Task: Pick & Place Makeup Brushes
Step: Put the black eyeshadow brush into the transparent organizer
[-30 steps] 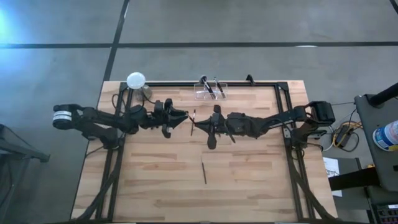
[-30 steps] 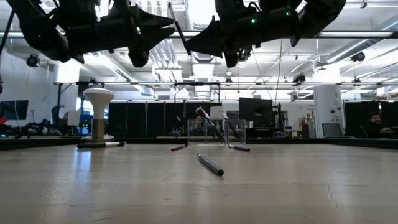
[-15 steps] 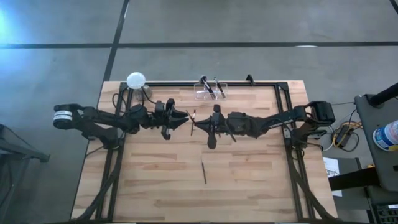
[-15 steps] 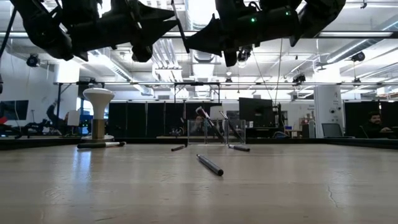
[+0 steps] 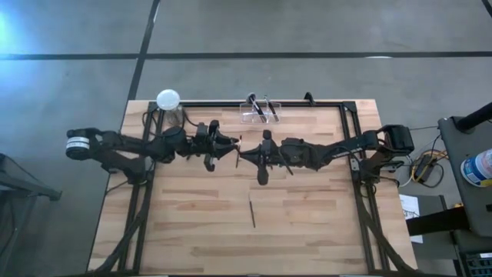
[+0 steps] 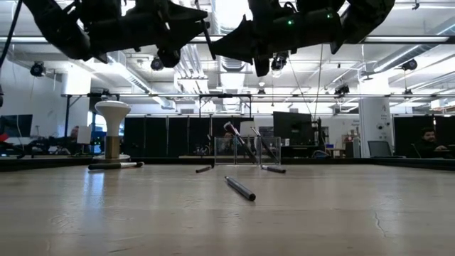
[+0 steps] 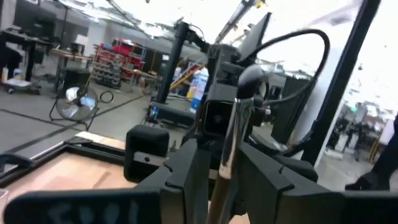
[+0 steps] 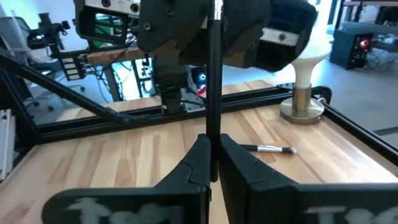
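Observation:
A thin dark makeup brush [image 5: 239,144] hangs high over the table's middle between both grippers; in the low view the brush [image 6: 206,32] slants. My right gripper [image 8: 213,140] is shut on it. My left gripper [image 7: 224,149] faces it from the left and is part open around the same brush [image 7: 233,130]. Another brush [image 5: 251,213] lies flat on the table toward the near edge. Two more brushes lean in a clear holder [image 5: 260,112] at the far edge. My left gripper is around the brush's silvery shaft [image 7: 229,158] below its dark rounded end [image 7: 252,78], one finger on each side. It comes level from the table's left, fingers across the brush. My right gripper pinches the dark handle [image 8: 213,127] between its two fingers, level from the table's right, fingers across it. The brush is lifted clear of the table.
A white ball-topped stand [image 5: 167,100] is at the far left corner, with a brush [image 8: 267,149] lying beside it. More brushes [image 6: 274,168] lie near the holder. A black frame [image 5: 323,104] runs along the far and side edges. Bare wood shows near the front [image 5: 192,231].
My left gripper has moved toward the table's right, up to the brush that my right gripper holds. The brush and my right gripper have stayed where they were.

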Tool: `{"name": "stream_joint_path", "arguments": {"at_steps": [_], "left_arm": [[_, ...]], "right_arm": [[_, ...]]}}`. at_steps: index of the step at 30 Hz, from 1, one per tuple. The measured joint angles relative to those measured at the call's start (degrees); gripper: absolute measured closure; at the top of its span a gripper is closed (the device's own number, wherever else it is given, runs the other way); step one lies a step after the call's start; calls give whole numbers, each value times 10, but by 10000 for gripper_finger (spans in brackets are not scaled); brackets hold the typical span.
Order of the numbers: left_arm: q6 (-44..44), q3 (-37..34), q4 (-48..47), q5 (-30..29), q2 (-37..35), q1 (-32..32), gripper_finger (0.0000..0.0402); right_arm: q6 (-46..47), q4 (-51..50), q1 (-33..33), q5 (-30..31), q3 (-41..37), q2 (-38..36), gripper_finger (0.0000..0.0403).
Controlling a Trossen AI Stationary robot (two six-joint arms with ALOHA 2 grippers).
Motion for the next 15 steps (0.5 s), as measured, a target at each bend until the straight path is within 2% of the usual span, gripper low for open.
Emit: {"name": "stream_joint_path", "arguments": {"at_steps": [5,10,15], "left_arm": [[22,21,-21,28,0,0,308],[36,24,-22,24,0,1,379],[34,40,-58,17,-4,16,385]], "right_arm": [[-1,0,0,-5,0,0,390],[6,-1,1,6,0,0,389],[-4,-31,1,37,0,-4,352]]}}
